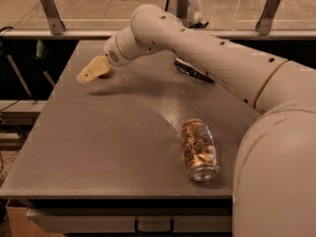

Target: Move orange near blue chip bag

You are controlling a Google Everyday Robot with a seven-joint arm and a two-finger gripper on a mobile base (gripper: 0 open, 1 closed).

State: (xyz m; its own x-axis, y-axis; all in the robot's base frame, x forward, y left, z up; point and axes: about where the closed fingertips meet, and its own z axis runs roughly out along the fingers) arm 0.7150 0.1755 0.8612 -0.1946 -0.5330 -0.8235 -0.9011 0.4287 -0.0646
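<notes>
My gripper (92, 71) hangs over the far left part of the grey table (98, 147), at the end of the white arm that reaches in from the right. The orange does not show; the spot where it lay is covered by the gripper. The blue chip bag (193, 71) lies at the far middle of the table. Only a dark sliver of it shows below the arm, which hides the rest.
A shiny gold-brown patterned can (199, 149) lies on its side at the front right of the table. The white arm (207, 53) crosses the far half of the table. A rail with metal posts (48, 9) runs behind the table.
</notes>
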